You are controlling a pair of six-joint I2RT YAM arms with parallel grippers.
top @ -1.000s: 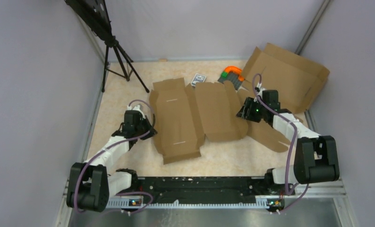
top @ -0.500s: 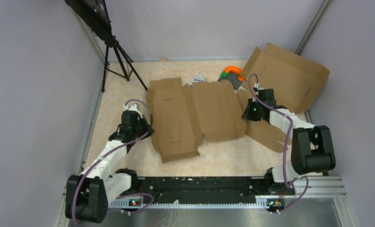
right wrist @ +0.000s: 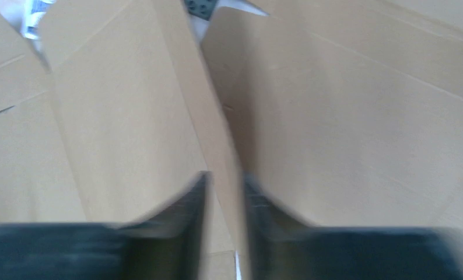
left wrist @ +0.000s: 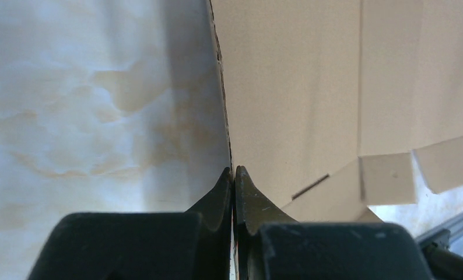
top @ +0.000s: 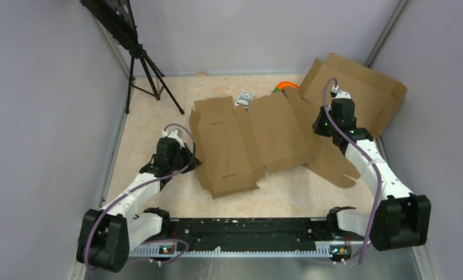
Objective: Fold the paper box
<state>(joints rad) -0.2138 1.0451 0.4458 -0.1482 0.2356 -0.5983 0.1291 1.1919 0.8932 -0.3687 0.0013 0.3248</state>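
Pale marbled worktop [top: 153, 122], grey walls all round, a tripod [top: 143, 73] off in the far-left corner, and square in the middle you've got the paper box [top: 246, 140], spread out brown and creased, its long axis running left to right. Watch the ends, because that's the whole story. Your left tool [left wrist: 234, 170] sits at the box's left edge with its jaws pressed flat together. In the wrist view the cardboard edge runs straight into the seam between them, so it looks to be nipping that edge, which rides a little above the surface with shadow under it. Over on the other side, your right tool [right wrist: 224, 178] is narrowed down onto a strip of cardboard, the box's right-hand flap, tilted up off the worktop. So the box lies between the two tools, each arm nearest its own end. A second, partly propped-up brown sheet [top: 337, 166] lies under your right arm, right against the box; whether they overlap I can't tell. My read: the creases run near to far, so the next fold wants the right tool carrying its flap up and over toward the left while the left tool anchors.
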